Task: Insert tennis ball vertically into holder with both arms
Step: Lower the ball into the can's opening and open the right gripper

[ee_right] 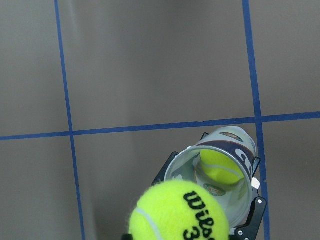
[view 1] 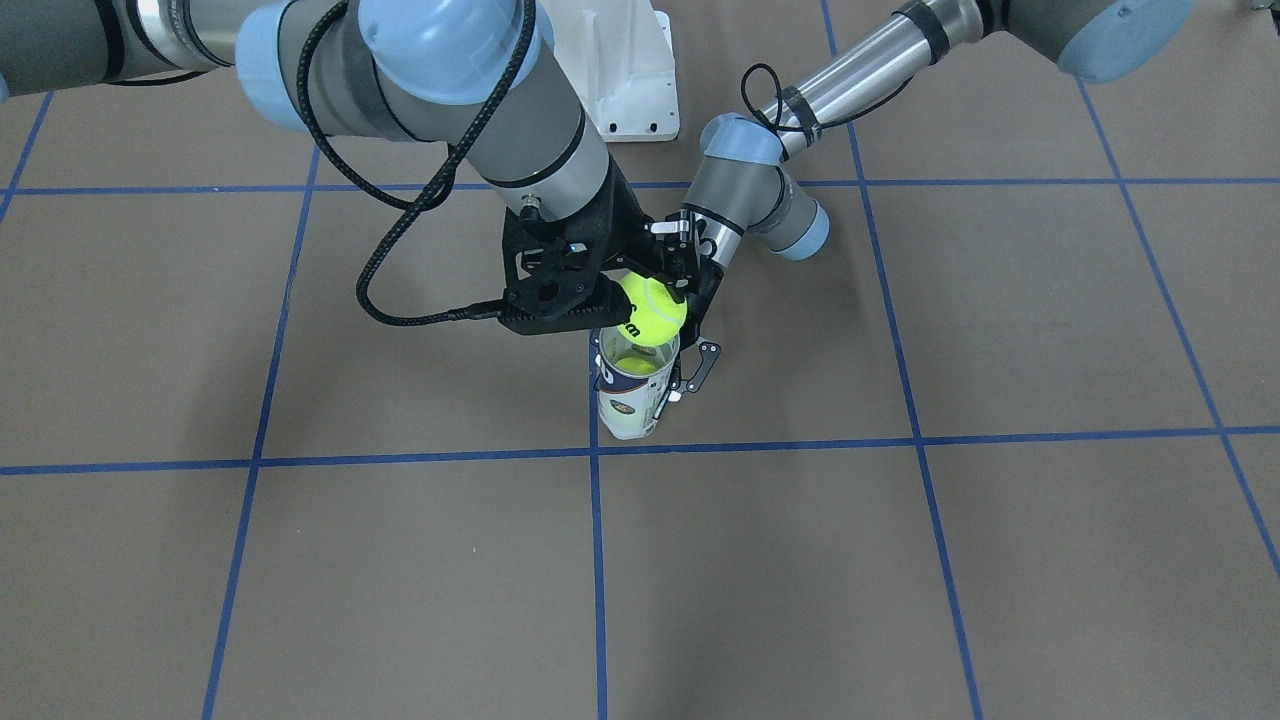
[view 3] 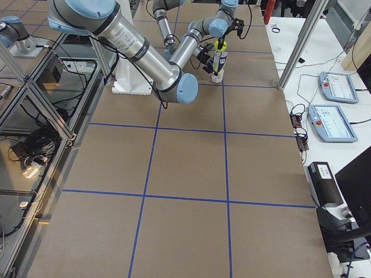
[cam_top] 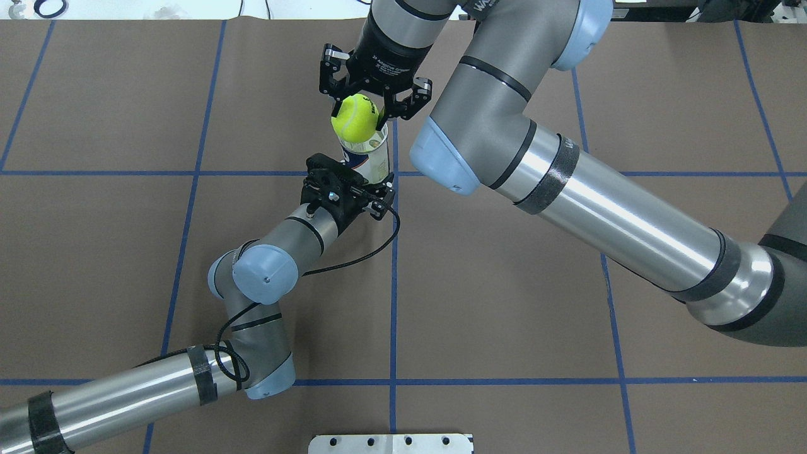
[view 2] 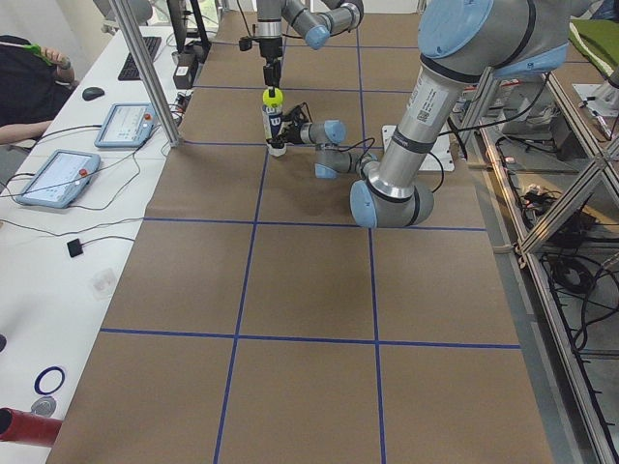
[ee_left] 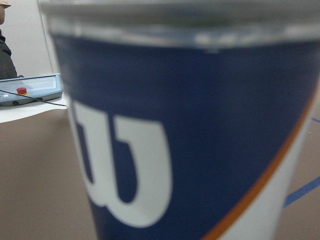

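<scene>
The holder (view 1: 632,398) is a clear can with a navy and white label, standing upright on the brown table. My left gripper (cam_top: 350,190) is shut around its side; the left wrist view shows mostly the label (ee_left: 190,150) close up. My right gripper (cam_top: 368,108) is shut on a yellow tennis ball (view 1: 652,310) and holds it right at the can's open mouth (ee_right: 207,170). Whether the ball touches the rim I cannot tell. A second ball (ee_right: 222,162) lies inside the can. The held ball also shows in the right wrist view (ee_right: 180,212).
A white metal pedestal base (view 1: 625,70) stands on the robot's side of the table. Blue tape lines (view 1: 596,560) divide the brown table cover into squares. Tablets (view 2: 58,177) and cables lie on a white side table beyond the far edge.
</scene>
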You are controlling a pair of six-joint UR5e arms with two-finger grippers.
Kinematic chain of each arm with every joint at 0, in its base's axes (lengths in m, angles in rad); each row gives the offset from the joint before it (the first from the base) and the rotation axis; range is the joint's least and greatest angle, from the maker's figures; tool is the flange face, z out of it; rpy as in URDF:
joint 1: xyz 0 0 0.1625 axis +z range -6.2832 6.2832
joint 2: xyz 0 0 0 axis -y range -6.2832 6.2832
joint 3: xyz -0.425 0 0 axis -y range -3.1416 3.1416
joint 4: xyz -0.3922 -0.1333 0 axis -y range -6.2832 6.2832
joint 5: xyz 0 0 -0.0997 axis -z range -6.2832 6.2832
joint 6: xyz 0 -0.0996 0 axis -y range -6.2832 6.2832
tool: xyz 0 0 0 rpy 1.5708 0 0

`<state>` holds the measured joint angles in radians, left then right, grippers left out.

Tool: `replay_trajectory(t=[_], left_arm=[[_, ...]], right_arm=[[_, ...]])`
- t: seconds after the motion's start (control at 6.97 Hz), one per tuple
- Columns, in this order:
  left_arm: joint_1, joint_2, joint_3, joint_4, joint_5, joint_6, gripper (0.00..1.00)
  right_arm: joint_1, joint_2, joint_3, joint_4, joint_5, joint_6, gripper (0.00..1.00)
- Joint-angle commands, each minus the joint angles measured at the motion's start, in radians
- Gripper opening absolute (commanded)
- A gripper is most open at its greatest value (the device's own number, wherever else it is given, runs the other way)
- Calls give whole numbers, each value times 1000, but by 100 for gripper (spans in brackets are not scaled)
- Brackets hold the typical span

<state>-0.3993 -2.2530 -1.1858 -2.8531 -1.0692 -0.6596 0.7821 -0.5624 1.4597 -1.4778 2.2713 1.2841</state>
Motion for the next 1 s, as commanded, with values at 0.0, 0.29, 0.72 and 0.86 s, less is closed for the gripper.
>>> replay_trajectory(t=[0.0, 0.29, 0.72, 0.86], left_arm=[[1, 1, 0, 0, 0, 0, 76], [0, 0, 0, 1, 0, 0, 76], [1, 0, 0, 0, 0, 0, 77], [-1, 0, 0, 1, 3, 5, 94]], right_arm=[[-1, -1, -18, 1, -7, -3, 0], [-1, -1, -18, 2, -22, 14, 100], [-1, -2, -15, 4, -24, 12, 100], [-1, -2, -15, 4, -24, 11, 100]])
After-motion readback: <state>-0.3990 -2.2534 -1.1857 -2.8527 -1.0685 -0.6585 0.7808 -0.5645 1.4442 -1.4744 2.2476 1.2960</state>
